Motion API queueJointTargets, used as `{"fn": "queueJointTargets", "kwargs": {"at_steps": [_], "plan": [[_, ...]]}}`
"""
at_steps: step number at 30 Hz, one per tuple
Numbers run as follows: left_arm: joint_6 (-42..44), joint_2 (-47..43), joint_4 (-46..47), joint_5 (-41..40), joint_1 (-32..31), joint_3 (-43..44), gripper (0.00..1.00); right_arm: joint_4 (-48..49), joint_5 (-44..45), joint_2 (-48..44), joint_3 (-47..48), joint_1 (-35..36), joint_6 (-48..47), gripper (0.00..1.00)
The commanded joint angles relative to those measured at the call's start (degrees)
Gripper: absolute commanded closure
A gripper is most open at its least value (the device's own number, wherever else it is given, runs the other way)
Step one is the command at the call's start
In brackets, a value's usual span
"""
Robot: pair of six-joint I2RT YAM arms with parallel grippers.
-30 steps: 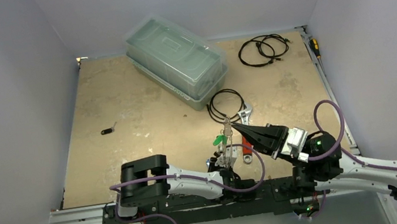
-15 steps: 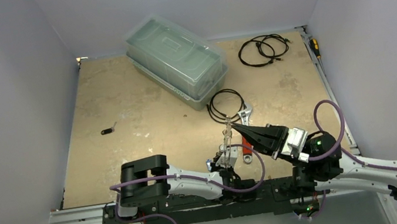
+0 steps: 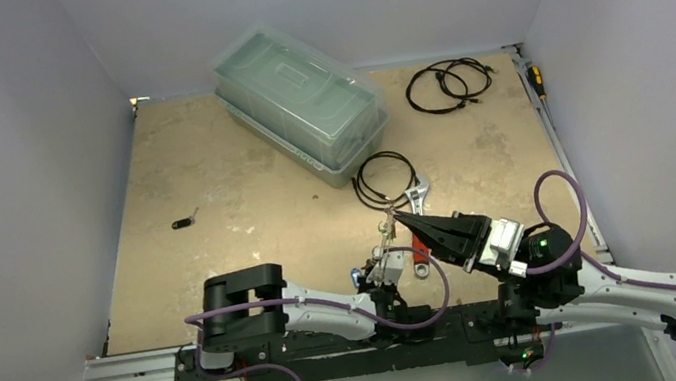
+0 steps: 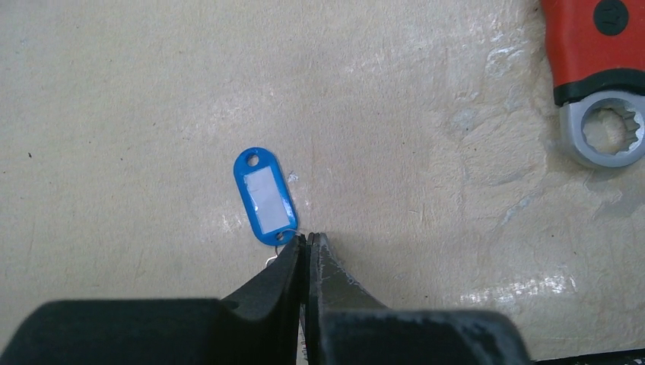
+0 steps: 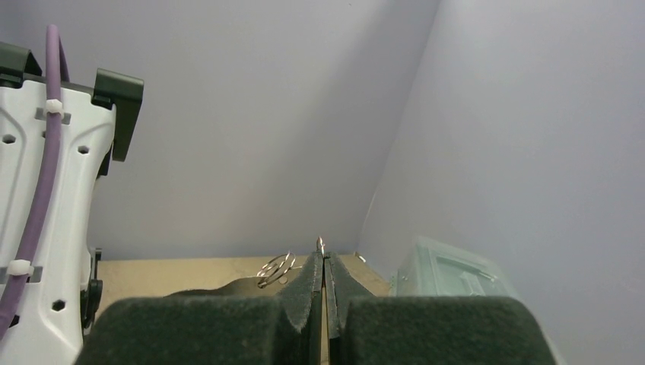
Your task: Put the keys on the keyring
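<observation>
My right gripper [image 3: 396,212] [image 5: 320,256] is shut on a thin metal piece whose tip pokes out between the fingertips. Small split rings [image 5: 275,268] sit just left of them. A thin loop, the keyring [image 3: 385,180], lies just beyond its tips, and a string of small metal bits [image 3: 386,230] hangs beside them. My left gripper [image 4: 308,237] [image 3: 374,276] points down at the table, shut, with its tips on the thin wire ring of a blue tag [image 4: 264,195]. The tag lies flat on the table. A black-tagged key [image 3: 182,223] lies far left.
A red-handled wrench [image 4: 601,53] [image 3: 419,239] lies right of the left gripper. A clear lidded box [image 3: 301,105] stands at the back centre. Black coiled cables [image 3: 445,86] lie at the back right, and a screwdriver [image 3: 536,80] lies by the right edge.
A green tag that showed beside the hanging metal bits a second ago is out of sight now. The left wrist has shifted slightly. The right gripper has barely moved.
</observation>
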Motion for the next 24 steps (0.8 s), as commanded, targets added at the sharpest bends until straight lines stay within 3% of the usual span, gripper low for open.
{"fn": "queueJointTargets", "kwargs": {"at_steps": [1,9,15,24], "plan": [[4.37,-2.16,4.96,2.0,0.07,-2.97,1.0,2.67,-0.13,-0.51,1.25,0.31,0.73,1.0],[23.52,-17.19,22.23,9.17,-0.5,-12.89,1.0,4.31,0.3,-1.51,0.22,0.31,0.55,1.0],[32.4,-24.91,23.69,14.52,-0.58,-15.99,1.0,5.23,1.16,-1.69,-0.18,0.31,0.07,1.0],[38.74,-33.3,22.42,19.52,-0.58,-19.79,1.0,6.05,4.52,-1.33,-0.14,0.31,0.02,1.0]]}}
